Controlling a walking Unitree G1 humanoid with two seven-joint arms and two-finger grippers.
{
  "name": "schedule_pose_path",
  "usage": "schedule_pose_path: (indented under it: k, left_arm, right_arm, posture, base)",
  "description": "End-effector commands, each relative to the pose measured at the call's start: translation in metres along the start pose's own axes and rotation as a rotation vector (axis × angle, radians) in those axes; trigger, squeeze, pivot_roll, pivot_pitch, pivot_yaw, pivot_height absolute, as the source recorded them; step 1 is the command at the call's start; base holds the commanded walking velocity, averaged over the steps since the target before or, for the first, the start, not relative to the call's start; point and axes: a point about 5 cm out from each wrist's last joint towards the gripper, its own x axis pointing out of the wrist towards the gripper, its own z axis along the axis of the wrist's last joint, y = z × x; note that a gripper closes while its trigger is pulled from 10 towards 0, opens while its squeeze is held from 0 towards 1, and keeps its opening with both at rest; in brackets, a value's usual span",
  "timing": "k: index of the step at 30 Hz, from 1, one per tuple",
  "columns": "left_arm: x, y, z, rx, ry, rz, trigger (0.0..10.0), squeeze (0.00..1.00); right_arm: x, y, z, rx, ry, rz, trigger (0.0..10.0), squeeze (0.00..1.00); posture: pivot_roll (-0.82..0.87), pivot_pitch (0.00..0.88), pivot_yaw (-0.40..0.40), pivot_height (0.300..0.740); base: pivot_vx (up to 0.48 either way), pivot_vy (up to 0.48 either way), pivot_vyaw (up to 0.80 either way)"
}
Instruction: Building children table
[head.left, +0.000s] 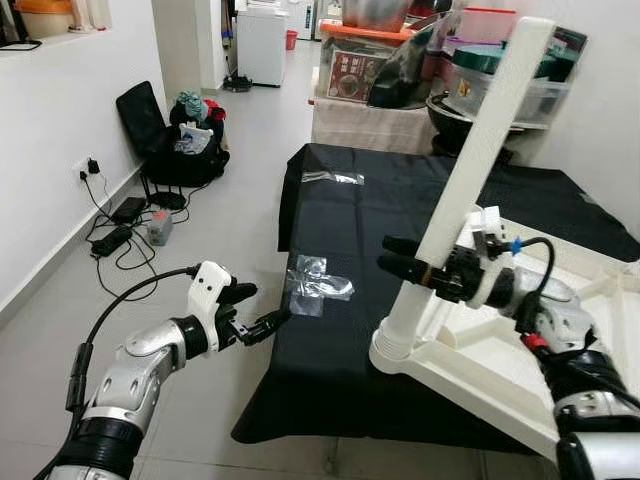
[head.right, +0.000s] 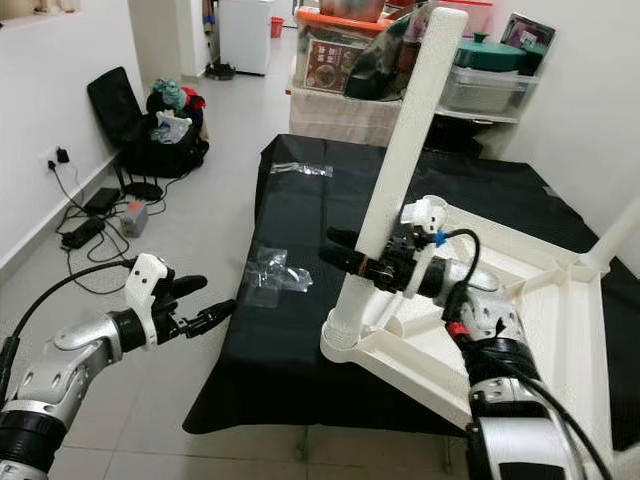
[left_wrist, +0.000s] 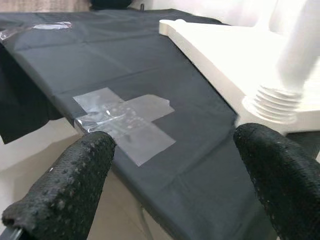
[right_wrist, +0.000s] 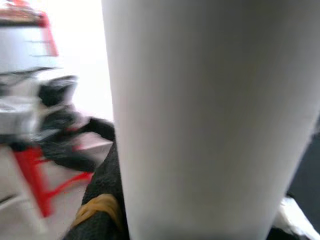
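Black cloth-covered platform (head.left: 420, 200) fills pale tiled room, taped patch near left edge. Upside-down white plastic table top (head.right: 520, 330) lies at near right corner. Right gripper (head.right: 362, 258) clamps tall white round leg (head.left: 470, 175), screwing step; next, twist tight. Left gripper (head.left: 262, 322) waits off left edge, fingers wide.

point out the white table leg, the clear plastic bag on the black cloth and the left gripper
white table leg (head.left: 478, 135), left eye view, mid shaft
clear plastic bag (head.left: 318, 283), left eye view, its middle
left gripper (left_wrist: 175, 165), left wrist view, between fingertips

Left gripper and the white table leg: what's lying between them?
Between the left gripper and the table leg lies crumpled clear plastic on the black cloth, seen in both eye views.
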Motion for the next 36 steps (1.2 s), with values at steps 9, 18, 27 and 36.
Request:
schedule_pose_path:
  k: [9, 18, 27, 36]
  left_arm:
    - [-0.003, -0.003, -0.003, -0.007, -0.005, 0.011, 10.0, 0.0]
    - [0.005, -0.004, -0.002, -0.031, -0.014, 0.008, 10.0, 0.0]
    - [0.003, -0.005, -0.005, -0.036, -0.018, 0.029, 10.0, 0.0]
    - [0.005, -0.005, -0.005, -0.036, -0.024, 0.036, 10.0, 0.0]
  right_arm:
    - [-0.02, 0.004, -0.053, -0.005, 0.249, -0.679, 0.0, 0.0]
    - [-0.011, 0.039, -0.079, 0.23, 0.248, -1.137, 2.7, 0.0]
    - [-0.004, 0.05, -0.078, 0.214, 0.29, -1.33, 10.0, 0.0]
    - [-0.006, 0.055, -0.073, 0.18, 0.304, -1.38, 10.0, 0.0]
  posture:
    - [0.11, 0.0, -0.096, 0.74]
    - [0.09, 0.0, -0.095, 0.74]
    - [0.09, 0.0, -0.11, 0.74]
    - [0.08, 0.0, -0.112, 0.74]
  base:
    - [0.0, 0.0, 0.0]
    - [0.0, 0.0, 0.0]
    - [0.0, 0.0, 0.0]
    - [0.0, 0.0, 0.0]
